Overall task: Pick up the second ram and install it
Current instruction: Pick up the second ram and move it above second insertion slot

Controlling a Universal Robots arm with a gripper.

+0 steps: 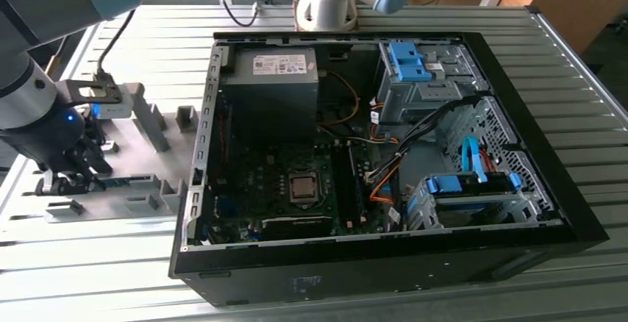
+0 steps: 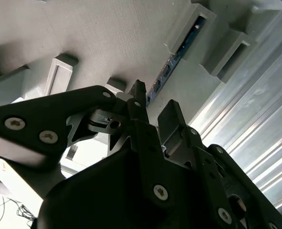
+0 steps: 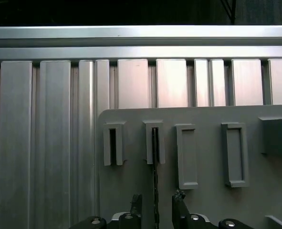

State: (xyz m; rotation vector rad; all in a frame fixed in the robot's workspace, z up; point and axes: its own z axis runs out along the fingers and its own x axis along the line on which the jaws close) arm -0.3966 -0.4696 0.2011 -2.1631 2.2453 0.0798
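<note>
Grey plate (image 3: 207, 200) bears one ram (image 3: 155, 191), straddled by two parted fingers (image 3: 180, 206).

In the exterior view, I read the arm (image 1: 40, 13) entering at the upper left of the frame and running down the left edge, wrist pointed downward. The gripper (image 1: 70, 182) sits at the middle left. In the first wrist view, the fingers (image 3: 136, 207) stand parted at the bottom centre. The second wrist view confirms a clear gap between them.
</note>
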